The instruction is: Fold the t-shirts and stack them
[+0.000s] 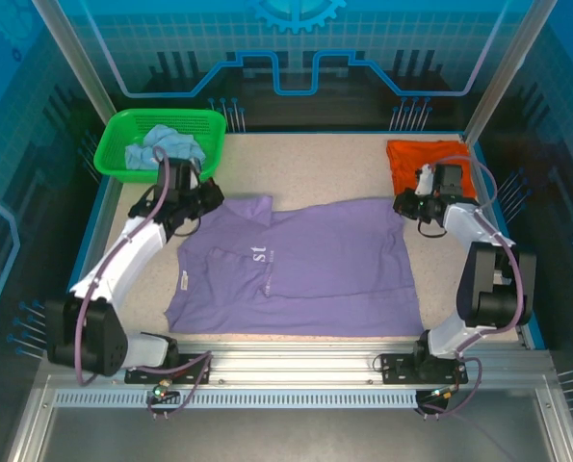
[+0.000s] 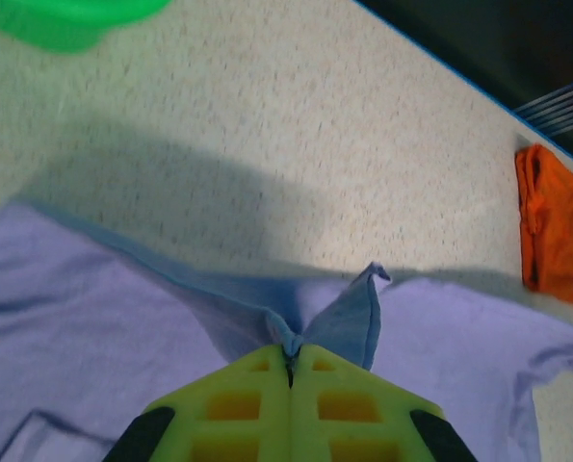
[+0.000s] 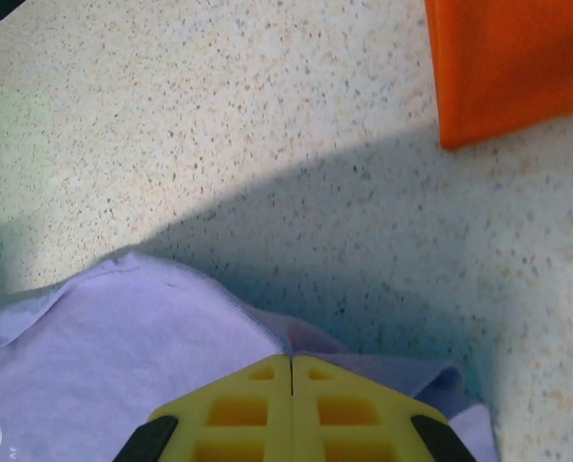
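White-black arms [image 1: 122,258], yellow-green fingers [image 2: 238,404]

There's a bright green plastic basket [image 1: 111,152] parked at the far left corner of the speckled beige tabletop [image 1: 305,164], which is edged in blue, and a slotted aluminium rail [image 1: 296,364] runs along its near side.

The white lettering [image 1: 257,256] on the lavender t-shirt [image 1: 305,269] is too small to read in full from above. The orange t-shirt [image 2: 556,226] runs off the right edge of the left wrist view, and the green basket [image 2: 65,19] there is blurred and cut by the top edge
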You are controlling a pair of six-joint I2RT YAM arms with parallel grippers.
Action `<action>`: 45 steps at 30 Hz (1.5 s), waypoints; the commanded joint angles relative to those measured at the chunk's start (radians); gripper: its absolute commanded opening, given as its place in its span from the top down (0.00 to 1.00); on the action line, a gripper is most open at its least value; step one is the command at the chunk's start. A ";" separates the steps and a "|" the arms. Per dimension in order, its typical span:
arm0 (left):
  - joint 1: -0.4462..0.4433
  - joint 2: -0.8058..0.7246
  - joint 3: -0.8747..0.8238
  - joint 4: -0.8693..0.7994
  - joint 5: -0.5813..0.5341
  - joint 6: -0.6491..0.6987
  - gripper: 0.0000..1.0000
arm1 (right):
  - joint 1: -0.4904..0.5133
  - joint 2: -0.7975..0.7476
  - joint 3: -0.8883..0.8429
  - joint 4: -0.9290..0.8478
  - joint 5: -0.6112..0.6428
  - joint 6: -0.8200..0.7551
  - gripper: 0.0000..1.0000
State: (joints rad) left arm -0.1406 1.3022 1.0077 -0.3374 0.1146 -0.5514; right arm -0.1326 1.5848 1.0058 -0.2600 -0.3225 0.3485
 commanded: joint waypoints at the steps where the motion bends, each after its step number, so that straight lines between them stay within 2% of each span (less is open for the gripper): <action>1: 0.012 -0.130 -0.121 -0.018 0.050 -0.021 1.00 | -0.021 -0.061 -0.063 -0.005 -0.018 0.028 1.00; 8: 0.066 -0.398 -0.327 -0.167 -0.022 -0.123 1.00 | -0.062 -0.141 -0.182 -0.016 0.000 0.058 1.00; 10: 0.087 -0.457 -0.376 -0.178 -0.012 -0.171 1.00 | -0.079 -0.152 -0.202 -0.015 -0.006 0.065 1.00; 17: 0.099 -0.551 -0.443 -0.283 0.056 -0.258 1.00 | -0.102 -0.153 -0.232 -0.024 0.000 0.075 1.00; 22: 0.103 -0.630 -0.473 -0.397 0.027 -0.318 1.00 | -0.116 -0.141 -0.243 -0.034 0.000 0.087 1.00; 28: 0.129 -0.641 -0.480 -0.437 -0.050 -0.378 1.00 | -0.127 -0.170 -0.279 -0.032 0.008 0.094 0.98; 33: 0.160 -0.609 -0.454 -0.421 -0.074 -0.367 1.00 | -0.127 -0.196 -0.279 -0.032 0.008 0.088 0.95; 38: 0.165 -0.607 -0.431 -0.435 -0.117 -0.346 1.00 | -0.127 -0.301 -0.339 -0.018 0.042 0.093 0.86; 40: 0.166 -0.600 -0.422 -0.436 -0.115 -0.338 1.00 | -0.127 -0.358 -0.369 -0.005 0.031 0.095 0.80; 41: 0.165 -0.597 -0.419 -0.436 -0.113 -0.337 0.93 | -0.126 -0.389 -0.384 -0.003 0.030 0.101 0.76; 42: 0.165 -0.596 -0.417 -0.434 -0.113 -0.333 0.76 | -0.122 -0.422 -0.402 -0.008 0.036 0.106 0.73; 45: 0.165 -0.600 -0.381 -0.450 -0.148 -0.306 0.75 | -0.123 -0.479 -0.432 -0.064 0.101 0.113 0.69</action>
State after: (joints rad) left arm 0.0124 0.7063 0.5655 -0.7601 0.0132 -0.8902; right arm -0.2436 1.1439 0.6003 -0.2829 -0.2783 0.4500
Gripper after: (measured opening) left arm 0.240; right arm 0.303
